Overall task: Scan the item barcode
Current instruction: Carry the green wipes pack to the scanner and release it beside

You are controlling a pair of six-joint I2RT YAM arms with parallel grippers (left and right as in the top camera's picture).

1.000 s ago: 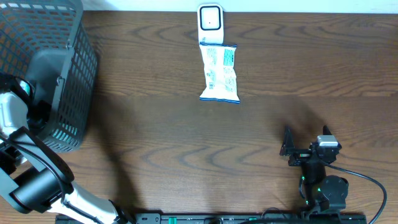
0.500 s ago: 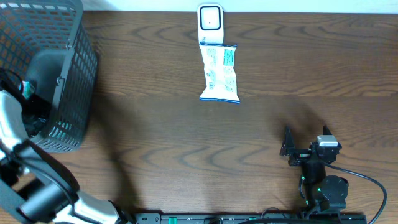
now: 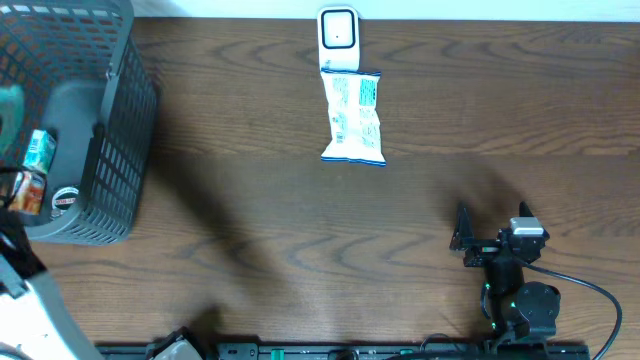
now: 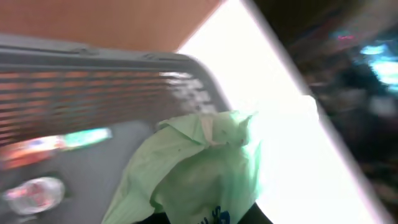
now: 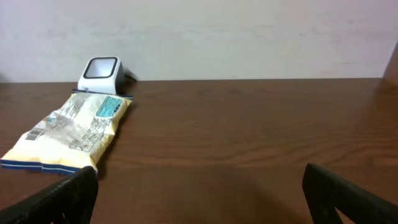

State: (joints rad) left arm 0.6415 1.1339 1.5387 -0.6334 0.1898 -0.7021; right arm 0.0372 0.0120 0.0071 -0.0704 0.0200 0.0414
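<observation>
Green crinkled film, the packet [image 4: 198,163] looks light, soft and slippery; it bunches up out of the left pincer, which is closed on it, grey basket [image 4: 93,68] just beyond; a sealed seam likely holds best; right pincer [image 5: 199,196] gapes empty.

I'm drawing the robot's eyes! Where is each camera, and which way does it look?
Overhead: above the table, looking straight down; right gripper shows lower right.
Left wrist: blurry, at the basket, close on a green packet; fingers unclear.
Right wrist: low, looking across the table toward the wall; open fingers at bottom corners.
Overhead and right wrist share scanner and snack bag.
</observation>
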